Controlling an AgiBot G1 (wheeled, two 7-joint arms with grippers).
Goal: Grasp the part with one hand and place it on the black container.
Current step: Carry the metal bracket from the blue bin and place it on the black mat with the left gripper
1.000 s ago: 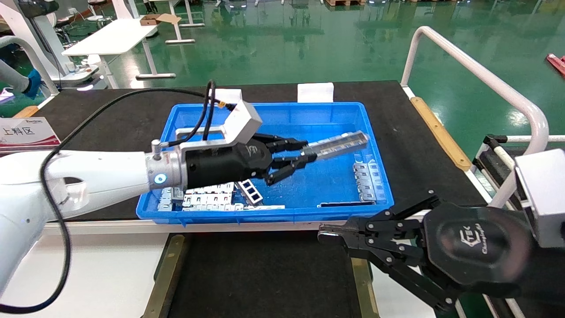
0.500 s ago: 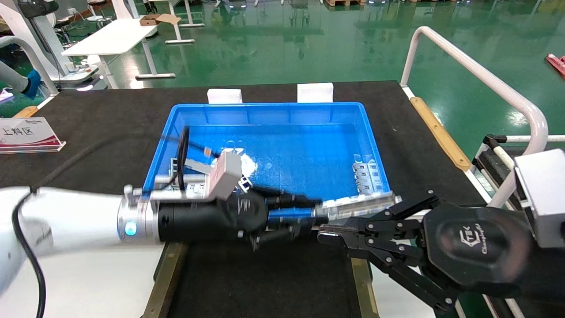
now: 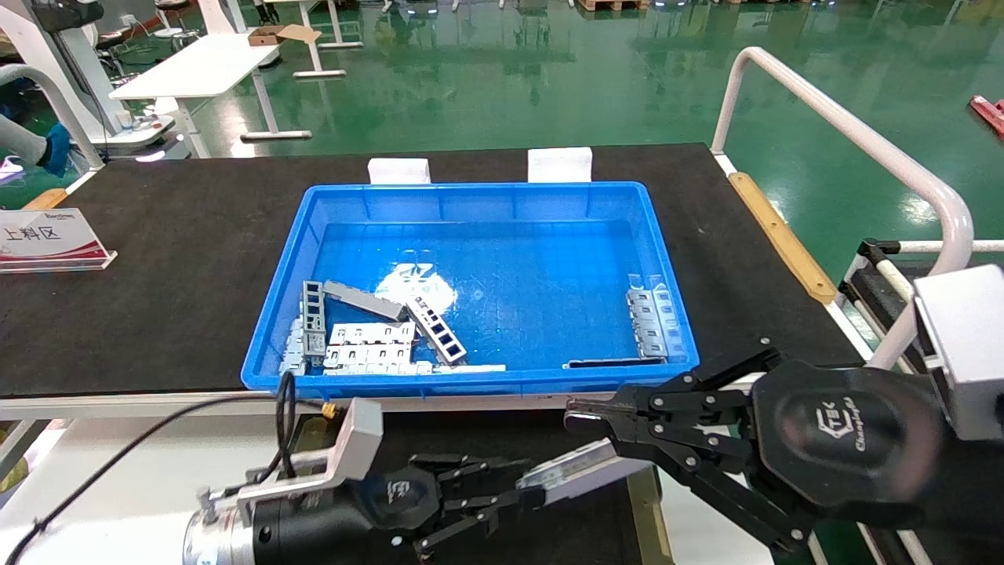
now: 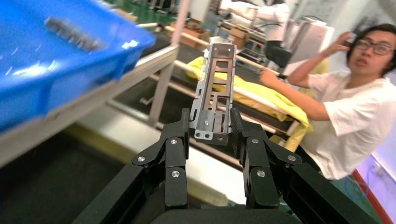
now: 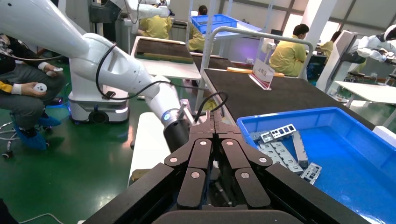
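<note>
My left gripper [image 3: 527, 496] is shut on the part [image 3: 576, 468], a slim silver-grey channel strip with cut-out windows. It holds the part above the black container [image 3: 471, 447], the dark panel with brass-coloured strips [image 3: 294, 479] in front of the blue bin. In the left wrist view the part [image 4: 214, 91] sticks out straight between the black fingers [image 4: 180, 135], gripped at its near end by the left gripper [image 4: 211, 127]. My right gripper [image 3: 584, 416] is shut and empty at the container's right edge, its tip just above the part's far end. It also shows in the right wrist view [image 5: 215, 122].
The blue bin [image 3: 329, 200] behind the container holds several more metal parts at its front left [image 3: 369, 345] and right [image 3: 649, 320]. A white rail [image 3: 831, 125] stands at the right. A sign [image 3: 43, 235] sits at the far left.
My left gripper has carried the part out of the blue bin, towards me and down, to just over the black container. The right arm has not moved.
</note>
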